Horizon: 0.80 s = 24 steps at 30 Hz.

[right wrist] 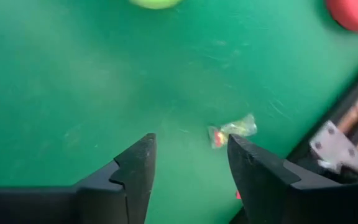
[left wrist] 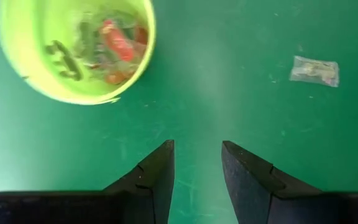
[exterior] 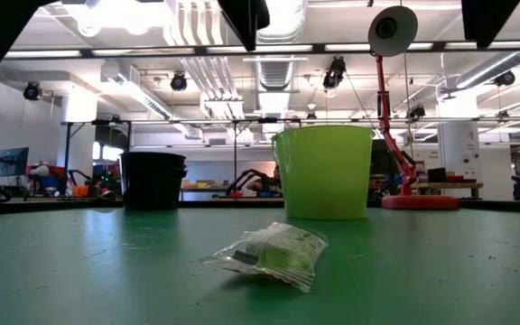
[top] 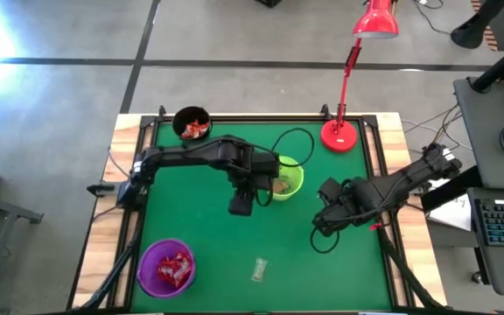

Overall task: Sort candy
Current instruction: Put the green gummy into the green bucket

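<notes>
Both robot arms are black and made of chunky joined parts. A thin black cable loops off each one. The fingers (left wrist: 157,180) are flat, dark and pointed.

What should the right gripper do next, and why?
Probably lower onto the small candy lying on the green mat just ahead of it and close. The right gripper is open and empty, and that candy sits loose, outside any cup.

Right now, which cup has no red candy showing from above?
None of them. The black cup, the green cup and the purple cup all show red candy inside.
</notes>
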Each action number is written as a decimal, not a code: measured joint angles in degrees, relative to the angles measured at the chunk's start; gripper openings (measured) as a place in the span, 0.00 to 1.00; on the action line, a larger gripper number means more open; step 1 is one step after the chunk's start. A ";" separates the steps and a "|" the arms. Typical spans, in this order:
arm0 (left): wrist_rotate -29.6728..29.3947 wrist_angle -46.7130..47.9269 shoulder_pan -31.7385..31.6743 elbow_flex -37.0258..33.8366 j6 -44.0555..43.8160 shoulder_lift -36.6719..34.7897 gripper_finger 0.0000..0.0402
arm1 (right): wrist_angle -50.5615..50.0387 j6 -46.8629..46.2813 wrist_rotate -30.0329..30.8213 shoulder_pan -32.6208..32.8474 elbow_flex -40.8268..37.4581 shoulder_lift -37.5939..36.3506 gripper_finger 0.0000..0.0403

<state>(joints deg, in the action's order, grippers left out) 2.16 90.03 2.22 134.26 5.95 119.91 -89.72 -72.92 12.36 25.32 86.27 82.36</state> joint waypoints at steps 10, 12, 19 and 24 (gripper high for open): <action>-1.69 -0.02 0.11 0.00 -2.05 -4.70 0.29 | -0.38 -25.91 0.69 0.04 -11.92 -0.49 0.50; -1.69 0.00 0.11 0.00 -2.03 -5.07 0.29 | -0.32 -29.52 0.62 -0.02 -14.88 -0.51 0.50; -1.72 -0.01 0.09 0.00 -1.91 -5.47 0.29 | 0.64 -40.57 0.72 -0.11 -23.98 -1.23 0.50; -1.71 -0.01 0.11 0.00 -1.73 -5.07 0.29 | 4.01 -48.57 2.63 -0.09 -29.38 -1.34 0.50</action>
<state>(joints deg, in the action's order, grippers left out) 0.45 90.02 2.33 134.26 4.22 114.84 -85.71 -121.49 14.99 25.23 56.89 81.01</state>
